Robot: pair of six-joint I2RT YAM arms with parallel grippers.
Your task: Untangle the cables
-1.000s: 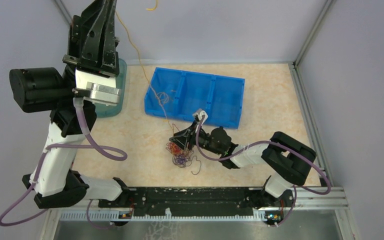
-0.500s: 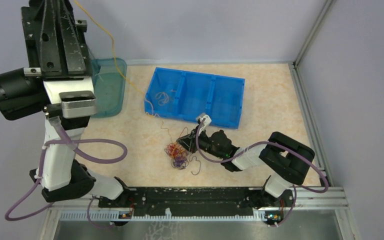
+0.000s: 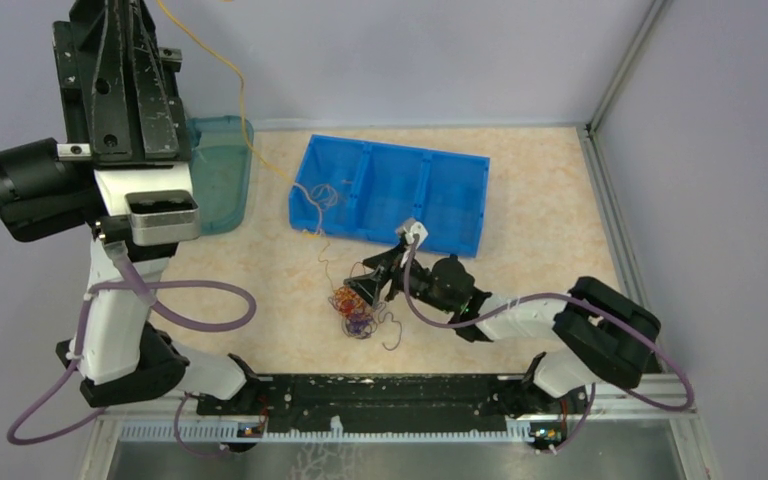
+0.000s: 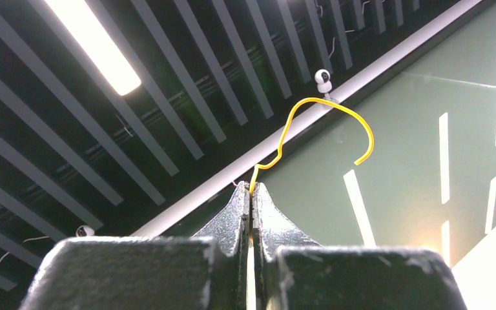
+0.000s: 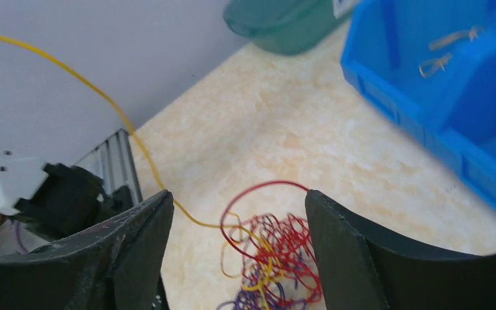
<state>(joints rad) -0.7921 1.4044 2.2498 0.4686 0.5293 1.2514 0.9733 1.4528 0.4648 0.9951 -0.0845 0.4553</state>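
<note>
One yellow cable (image 4: 336, 106), left gripper (image 4: 250, 191) pinching it, shown wrist-side and from above

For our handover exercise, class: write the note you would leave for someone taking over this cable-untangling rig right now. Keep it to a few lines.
Left tool: shut on a yellow cable, raised high.
Right tool: open, low over the cable tangle (red, yellow, purple) beside the blue bin.
Done: a few loose cables lie in the bin's left compartment.
Left: the yellow cable runs down into the tangle and is not yet free; the rest of the tangle needs separating.
</note>
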